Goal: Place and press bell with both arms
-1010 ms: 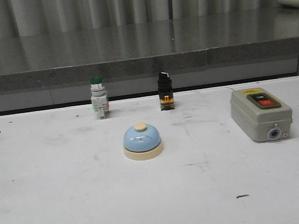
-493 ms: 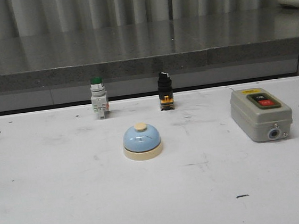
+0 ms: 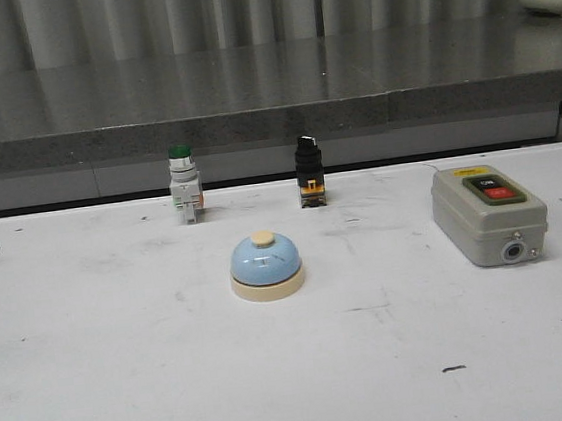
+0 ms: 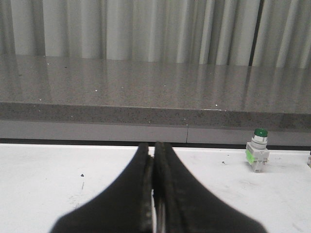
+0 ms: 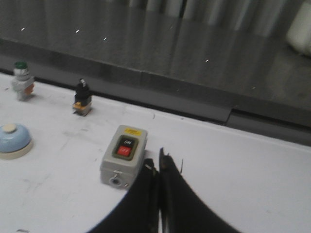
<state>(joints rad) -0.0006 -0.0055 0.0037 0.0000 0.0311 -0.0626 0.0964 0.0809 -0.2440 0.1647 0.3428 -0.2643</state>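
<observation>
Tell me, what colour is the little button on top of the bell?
Cream, matching its base; the bell dome is light blue. The front view shows it best.

The bell (image 3: 266, 265) is a small light-blue dome on a round cream base, with a cream button on top. It stands upright on the white table, near the centre of the front view. In the right wrist view it shows at the left edge, partly cut off.

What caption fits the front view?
Light-blue call bell on white table, before green push button, black selector switch, grey switch box.
</observation>
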